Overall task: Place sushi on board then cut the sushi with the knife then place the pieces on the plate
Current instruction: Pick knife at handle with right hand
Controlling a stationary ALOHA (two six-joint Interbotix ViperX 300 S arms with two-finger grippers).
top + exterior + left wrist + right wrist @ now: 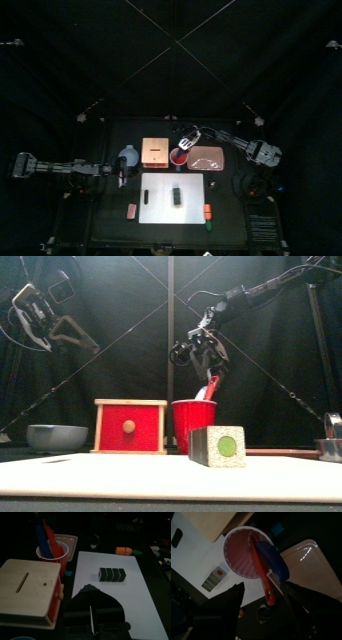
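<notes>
Right wrist view shows the right tool [263, 587] over the red cup [241, 552], its jaws apart on either side of the red knife [260, 569], with the blue knife [276, 562] just beside it. The sushi roll [175, 197] lies on the white board [158, 188] (whole, blocks together) near the middle of the counter [114, 230]. The left tool [87, 588], jaws together, hangs above the counter's left side. The pink plate [210, 160] lies beside the cup, toward the right edge
</notes>
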